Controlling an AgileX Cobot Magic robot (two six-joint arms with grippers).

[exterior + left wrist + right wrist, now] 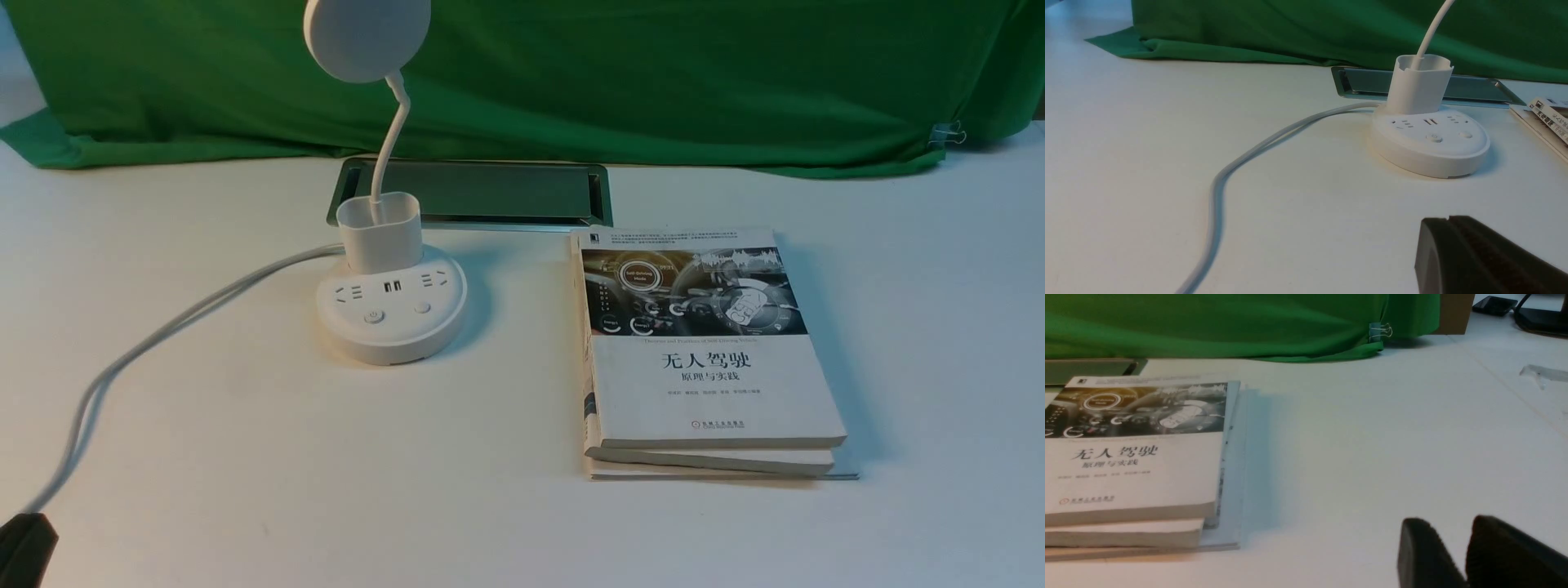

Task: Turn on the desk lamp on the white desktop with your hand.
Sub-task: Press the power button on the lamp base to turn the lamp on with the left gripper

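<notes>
One gripper, my left (1447,220), has its fingertips together with nothing between them, well short of the lamp (392,314), while my right gripper (1453,522) sits with its tips a little apart to the right of the books (710,359). The lamp stands upright on the white desk (326,482), left of the books and just in front of the hatch (506,192), its two buttons facing up. I judge this the approach step, so next I'd bring the closed left tips over the power-marked button (374,317) and press straight down.
</notes>
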